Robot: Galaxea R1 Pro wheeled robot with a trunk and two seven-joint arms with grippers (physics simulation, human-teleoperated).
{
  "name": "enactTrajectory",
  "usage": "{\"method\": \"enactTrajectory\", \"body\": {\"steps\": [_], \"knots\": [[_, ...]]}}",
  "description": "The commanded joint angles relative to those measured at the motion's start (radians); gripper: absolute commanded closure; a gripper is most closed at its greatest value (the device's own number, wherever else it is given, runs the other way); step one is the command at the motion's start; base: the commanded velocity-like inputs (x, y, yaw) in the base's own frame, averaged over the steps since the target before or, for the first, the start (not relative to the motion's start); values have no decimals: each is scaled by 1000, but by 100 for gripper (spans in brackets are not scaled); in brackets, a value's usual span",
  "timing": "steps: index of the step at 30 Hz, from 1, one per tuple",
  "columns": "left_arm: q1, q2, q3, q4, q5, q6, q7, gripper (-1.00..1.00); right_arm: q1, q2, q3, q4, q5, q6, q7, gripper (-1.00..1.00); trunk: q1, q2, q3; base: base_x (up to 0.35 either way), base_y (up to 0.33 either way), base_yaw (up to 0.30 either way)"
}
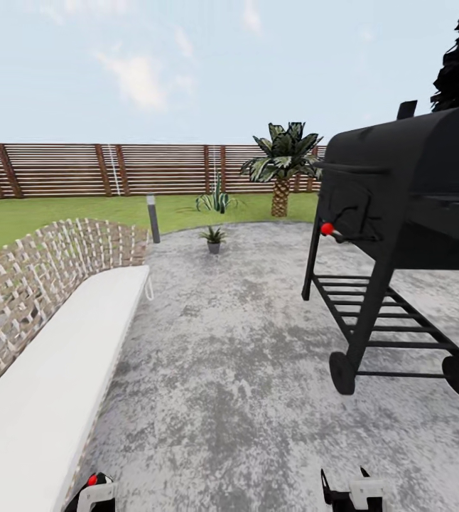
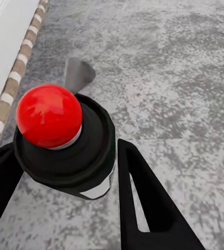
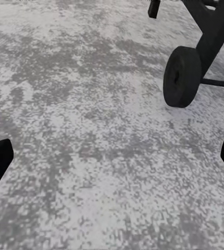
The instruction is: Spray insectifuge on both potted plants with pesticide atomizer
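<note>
Left wrist view: left jaws [image 2: 65,187] clamp black atomizer [image 2: 75,151], red-capped; right jaws [image 3: 112,156] wide, empty.

No text, label, brand, number or sign can be read on anything shown in these views
</note>
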Motion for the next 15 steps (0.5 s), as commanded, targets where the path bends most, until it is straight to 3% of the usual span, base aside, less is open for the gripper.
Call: {"method": "enactTrajectory", "body": {"steps": [1, 8, 15], "knots": [[-1, 0, 0, 1, 5, -3, -2, 100, 0, 0, 1, 1, 10, -1, -9, -100, 0, 0, -1, 339, -73, 3], [0, 0, 0, 1, 4, -3, -2, 100, -1, 0, 2, 2, 10, -1, -9, -100, 0, 0, -1, 339, -74, 22], [-1, 0, 0, 1, 4, -3, -2, 100, 0, 0, 2, 2, 10, -2, -9, -100, 0, 0, 1, 340, -75, 203]]}}
